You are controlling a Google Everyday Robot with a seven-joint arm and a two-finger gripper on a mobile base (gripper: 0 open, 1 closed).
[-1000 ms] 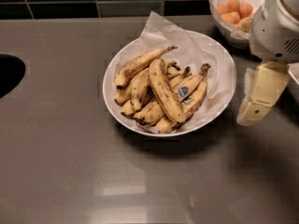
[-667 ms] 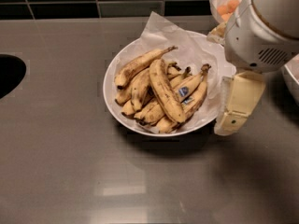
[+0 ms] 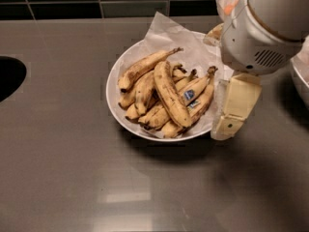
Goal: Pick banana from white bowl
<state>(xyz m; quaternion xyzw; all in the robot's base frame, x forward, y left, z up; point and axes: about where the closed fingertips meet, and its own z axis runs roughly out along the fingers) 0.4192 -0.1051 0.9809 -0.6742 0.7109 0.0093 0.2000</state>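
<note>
Yellow banana [image 3: 170,93] mid white bowl [image 3: 112,99]; pincer [image 3: 226,127] just outside bowl's right rim

The white bowl [image 3: 112,95] stands on the counter [image 3: 63,178]. In the bowl, on its paper lining [image 3: 164,30], the banana [image 3: 170,93] lies atop the pile near the bowl's middle. The gripper [image 3: 231,120] hangs just beside the bowl's right rim. A counter opening [image 3: 7,76] lies well left of the bowl.

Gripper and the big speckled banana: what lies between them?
In the camera view, two blue-stickered bananas and crinkled paper lie between the banana and the gripper, which hangs at the right rim of the white bowl.
</note>
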